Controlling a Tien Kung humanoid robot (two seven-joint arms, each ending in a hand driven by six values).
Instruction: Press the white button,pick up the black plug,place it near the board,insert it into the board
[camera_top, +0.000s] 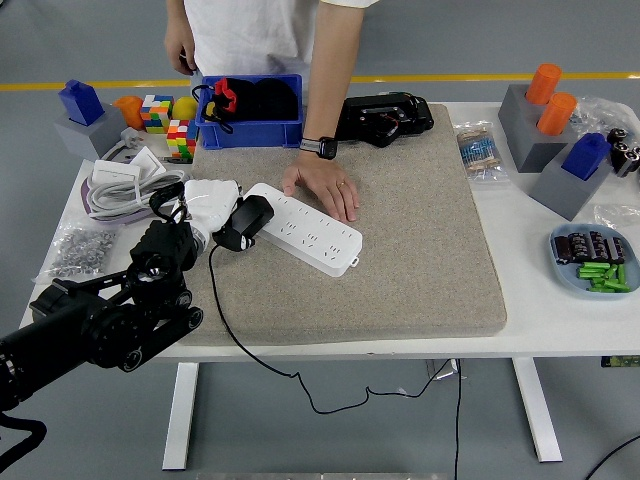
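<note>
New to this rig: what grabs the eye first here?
The white power strip lying diagonally on the grey mat, a person's hand pressing on its far edge. At its left end, the robot's left hand holds the black plug.

The left arm (90, 330) runs off the frame's lower left, so its upper part is cut away. Its left hand (205, 208) at centre left closes on the black plug (243, 224), hiding part of the plug's body; whether the prongs sit in the white power strip (305, 227) cannot be told. The person (260, 35) at top centre is cut off above the chest. The contents of the blue bin (285, 128) are dark and hard to make out. The plug's cable (260, 360) drops below the table edge.
</note>
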